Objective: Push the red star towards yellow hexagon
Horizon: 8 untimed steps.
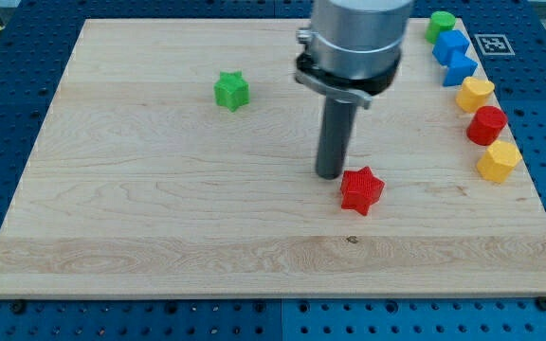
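Note:
The red star (pixel 361 189) lies on the wooden board right of centre, toward the view's bottom. My tip (pixel 329 176) rests on the board just to the star's left, touching or almost touching its upper left edge. A yellow hexagon (pixel 499 161) sits near the board's right edge, to the right of the star and slightly higher in the view. A second yellow block (pixel 475 94) lies further up the right edge; its shape is less clear.
Along the right edge, from the view's top: a green block (pixel 441 24), two blue blocks (pixel 450 44) (pixel 460 67), then a red round block (pixel 487 124) between the two yellow ones. A green star (pixel 231 91) lies at the upper left.

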Available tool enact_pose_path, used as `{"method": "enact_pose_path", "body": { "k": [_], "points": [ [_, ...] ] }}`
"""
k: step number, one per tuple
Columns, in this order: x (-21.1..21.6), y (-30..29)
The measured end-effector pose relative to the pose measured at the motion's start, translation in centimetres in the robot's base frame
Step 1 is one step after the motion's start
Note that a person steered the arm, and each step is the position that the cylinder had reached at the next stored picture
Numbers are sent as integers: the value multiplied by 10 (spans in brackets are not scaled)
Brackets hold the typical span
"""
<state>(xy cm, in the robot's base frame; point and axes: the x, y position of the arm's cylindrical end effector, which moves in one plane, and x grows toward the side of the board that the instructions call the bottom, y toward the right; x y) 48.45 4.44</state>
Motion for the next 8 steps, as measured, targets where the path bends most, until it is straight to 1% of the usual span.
{"method": "enact_pose_path", "body": {
  "k": [1,2,3,4,5,6,7,8],
  "points": [
    [5,-42],
    [30,-30],
    [36,1],
    [27,44],
    [27,86],
    [33,114],
    [45,117],
    [46,118]
  ]
}}
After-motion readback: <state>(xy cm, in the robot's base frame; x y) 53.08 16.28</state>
